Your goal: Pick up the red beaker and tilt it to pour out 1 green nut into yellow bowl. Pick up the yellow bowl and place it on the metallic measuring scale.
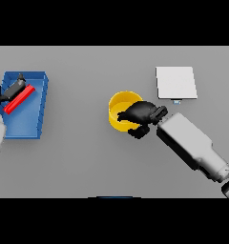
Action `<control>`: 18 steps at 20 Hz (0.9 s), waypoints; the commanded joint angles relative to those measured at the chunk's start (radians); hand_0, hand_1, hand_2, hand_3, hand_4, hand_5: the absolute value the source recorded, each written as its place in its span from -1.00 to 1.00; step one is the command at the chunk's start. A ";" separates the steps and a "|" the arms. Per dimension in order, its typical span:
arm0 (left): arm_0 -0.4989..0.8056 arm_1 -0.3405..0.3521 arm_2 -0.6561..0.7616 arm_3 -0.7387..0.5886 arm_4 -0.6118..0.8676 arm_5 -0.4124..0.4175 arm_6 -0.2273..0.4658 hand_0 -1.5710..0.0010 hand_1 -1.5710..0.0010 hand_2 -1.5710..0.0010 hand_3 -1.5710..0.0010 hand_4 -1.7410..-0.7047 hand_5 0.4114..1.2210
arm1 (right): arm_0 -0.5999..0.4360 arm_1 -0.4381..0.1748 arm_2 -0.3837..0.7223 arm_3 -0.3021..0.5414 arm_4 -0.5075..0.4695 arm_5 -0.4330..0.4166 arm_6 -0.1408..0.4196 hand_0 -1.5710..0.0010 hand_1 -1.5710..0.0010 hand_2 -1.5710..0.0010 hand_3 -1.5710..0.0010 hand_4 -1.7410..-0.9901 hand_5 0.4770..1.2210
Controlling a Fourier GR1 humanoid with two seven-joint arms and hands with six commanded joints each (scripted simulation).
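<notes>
The yellow bowl [119, 110] stands on the grey table near the middle. My right hand [141, 114] lies over its right rim. Fingers reach inside and the thumb curls outside, not yet pinching the rim. I cannot see a green nut inside the bowl, since the hand hides part of it. The red beaker [19, 99] lies tilted over the blue tray [28, 124] at the far left. My left hand [13, 89] is open beside its upper side. The metallic measuring scale [176, 82], a flat pale square, lies at the back right, apart from the bowl.
The blue tray sits at the table's left edge under the left hand. Bare grey table lies between the bowl and the scale, and in front of the bowl.
</notes>
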 commanded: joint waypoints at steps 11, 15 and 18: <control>-0.002 0.009 -0.010 -0.007 -0.019 -0.001 0.006 1.00 1.00 1.00 1.00 0.94 -0.31 | -0.013 -0.034 0.007 -0.014 -0.057 0.037 -0.041 -0.88 -0.87 -0.63 -0.74 -0.90 0.93; 0.019 0.011 -0.008 -0.030 -0.013 -0.002 0.004 1.00 1.00 1.00 1.00 0.95 -0.33 | -0.007 -0.050 0.012 -0.042 -0.061 0.012 -0.047 -0.95 -0.95 -0.66 -0.79 -0.96 0.97; -0.007 0.012 -0.003 0.002 -0.012 0.001 -0.001 1.00 1.00 1.00 1.00 0.95 -0.31 | -0.020 -0.065 -0.024 -0.097 -0.090 0.057 -0.008 -0.97 -0.97 -0.75 -0.67 -0.98 0.99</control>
